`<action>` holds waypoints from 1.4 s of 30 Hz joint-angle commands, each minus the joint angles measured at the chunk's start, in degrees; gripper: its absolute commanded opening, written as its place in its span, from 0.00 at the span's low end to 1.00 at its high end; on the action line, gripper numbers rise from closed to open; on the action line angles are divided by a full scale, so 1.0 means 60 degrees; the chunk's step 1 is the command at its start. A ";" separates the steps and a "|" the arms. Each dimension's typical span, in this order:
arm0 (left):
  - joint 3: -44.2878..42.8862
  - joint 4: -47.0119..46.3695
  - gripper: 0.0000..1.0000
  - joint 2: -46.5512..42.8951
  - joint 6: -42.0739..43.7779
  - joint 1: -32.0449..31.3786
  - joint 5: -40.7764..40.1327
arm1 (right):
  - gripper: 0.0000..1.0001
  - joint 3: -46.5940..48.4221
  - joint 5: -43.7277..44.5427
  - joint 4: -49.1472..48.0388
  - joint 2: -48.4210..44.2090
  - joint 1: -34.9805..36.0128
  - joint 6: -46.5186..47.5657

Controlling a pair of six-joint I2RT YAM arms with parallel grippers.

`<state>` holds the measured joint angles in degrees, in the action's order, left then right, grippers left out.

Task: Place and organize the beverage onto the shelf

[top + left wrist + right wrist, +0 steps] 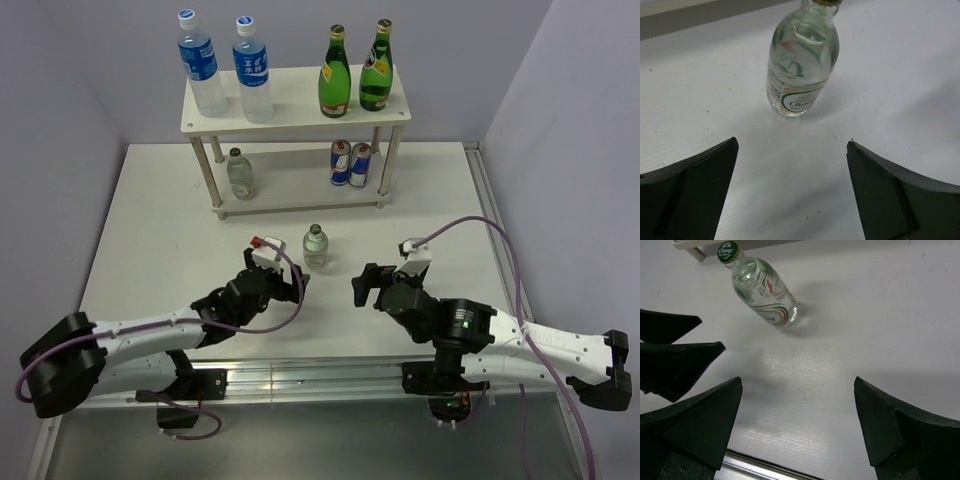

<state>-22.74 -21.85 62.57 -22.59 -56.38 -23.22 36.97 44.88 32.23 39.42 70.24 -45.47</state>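
A small clear glass bottle (315, 247) with a green cap stands upright on the white table in front of the shelf (295, 112). My left gripper (297, 286) is open just near-left of it, and the left wrist view shows the bottle (800, 65) ahead of the open gripper (792, 142), apart from it. My right gripper (362, 284) is open and empty near-right of the bottle (765, 295), which sits well beyond the gripper (798, 380). The shelf's top board carries two water bottles (203, 62) and two green glass bottles (334, 75).
On the lower tier stand another small clear bottle (240, 175) at the left and two blue-and-silver cans (350, 163) at the right. The left gripper's fingers (680, 360) show at the left of the right wrist view. A metal rail (320, 372) runs along the table's near edge.
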 commanded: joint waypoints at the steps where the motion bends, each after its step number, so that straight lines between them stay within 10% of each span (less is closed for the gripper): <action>1: -0.0048 -0.2068 0.96 0.1328 0.0351 -0.0241 -0.0082 | 1.00 0.0196 0.0093 0.0063 -0.0256 -0.0017 -0.0229; 23: -0.3138 -0.5851 0.93 0.7369 0.1348 0.0080 -0.1945 | 1.00 -0.0170 -0.0127 0.0225 -0.0563 -0.0017 -0.0082; 32: -0.4045 -0.6027 0.49 0.8351 0.1172 0.0871 -0.1901 | 1.00 -0.0288 -0.0215 -0.0024 -0.0681 -0.0046 0.0181; 33: -0.4119 -0.5983 0.24 0.8395 0.1172 0.0944 -0.1915 | 1.00 -0.0302 -0.0200 -0.0025 -0.0667 -0.0046 0.0181; 35: -0.4251 -0.5779 0.05 0.8308 0.1231 0.0988 -0.2134 | 1.00 -0.0288 -0.0200 -0.0039 -0.0667 -0.0032 0.0210; 42: -0.3900 -0.5003 0.00 0.6642 0.1392 0.1791 -0.2019 | 1.00 -0.0419 -0.0171 -0.0156 -0.0900 -0.0046 0.0240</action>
<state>-45.91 -50.52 110.26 -14.37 -49.19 -35.20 35.22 43.20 33.21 35.11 70.24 -44.69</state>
